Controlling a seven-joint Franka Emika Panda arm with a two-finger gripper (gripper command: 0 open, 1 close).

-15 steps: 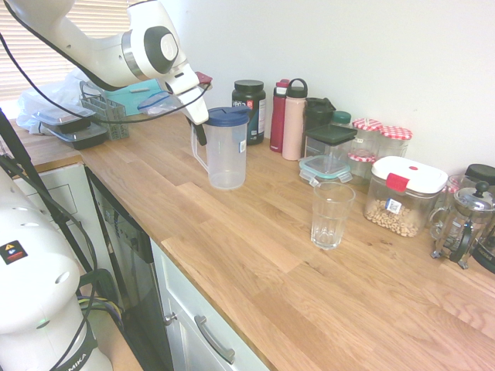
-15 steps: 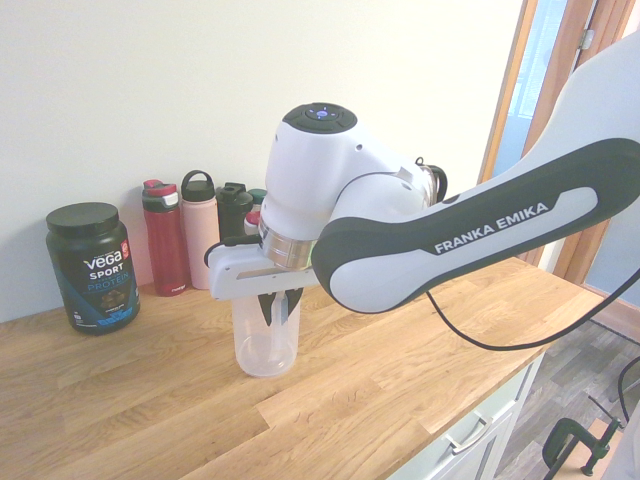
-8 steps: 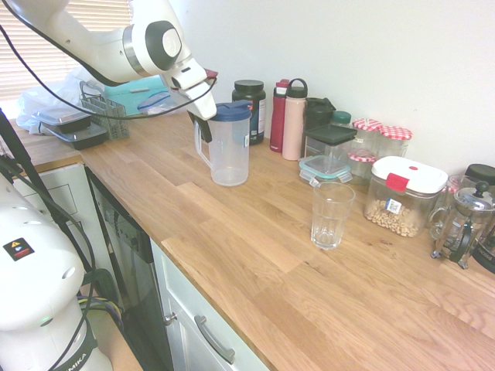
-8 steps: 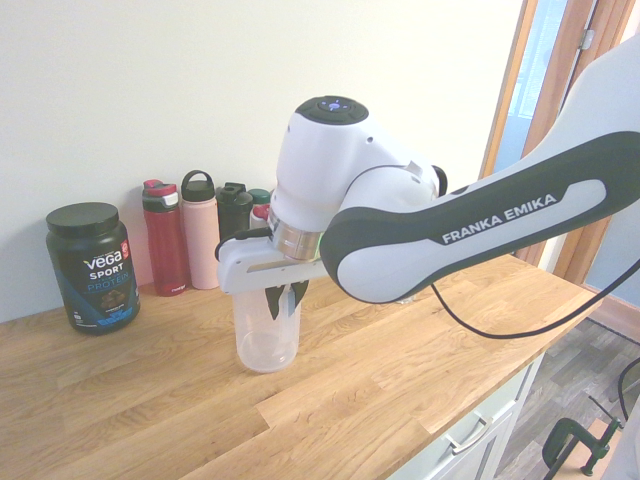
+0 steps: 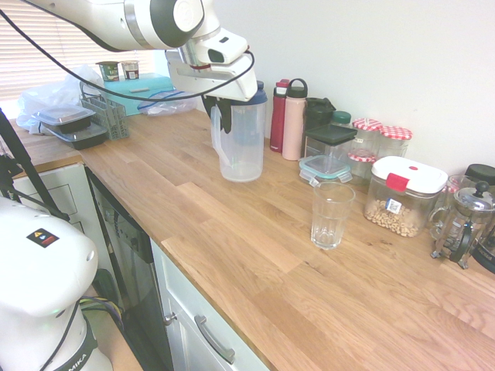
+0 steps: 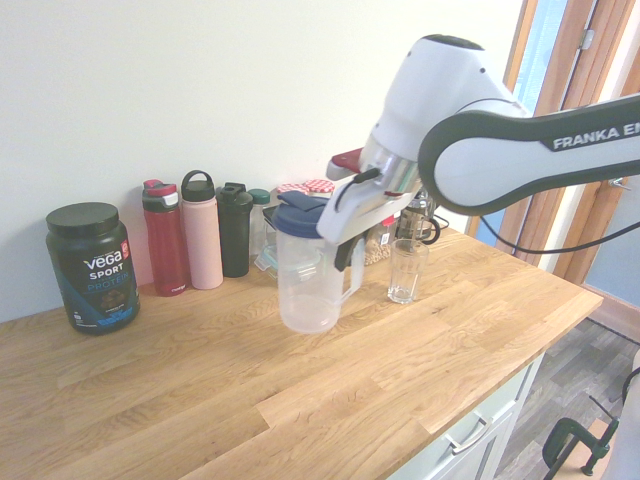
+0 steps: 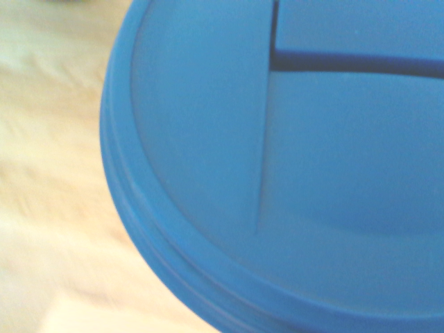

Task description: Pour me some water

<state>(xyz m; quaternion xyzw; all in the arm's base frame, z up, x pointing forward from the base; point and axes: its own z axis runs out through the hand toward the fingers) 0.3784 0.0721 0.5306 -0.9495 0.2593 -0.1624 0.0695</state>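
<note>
The wooden counter [image 5: 232, 224] ran across the scene, its items along the far wall unmoved. Above it, the white arm [image 5: 166, 23] had swung right in the first exterior view since half a second earlier, and two small cups [image 5: 119, 70] had come into sight on the teal box [image 5: 139, 91] at far left.

The clear pitcher [image 5: 244, 147] had travelled with it, a little right and farther off, and had turned: in the second exterior view its handle [image 6: 353, 277] now stood out to the side, where earlier it had pointed towards the camera. The pitcher was upright; whether its base touched the counter could not be told, nor could its contents. The gripper [image 5: 225, 125] was closed, its dark fingers pinching the handle just below the blue lid [image 7: 201, 152], which filled most of the wrist view.

To the right, the nut container [image 5: 405, 197] stood as before. The black tub [image 6: 92, 268], hidden in the first exterior view, kept its place in the second. The empty glass [image 5: 332, 216] stood unmoved, nearer and right of the pitcher, well apart from it.
</note>
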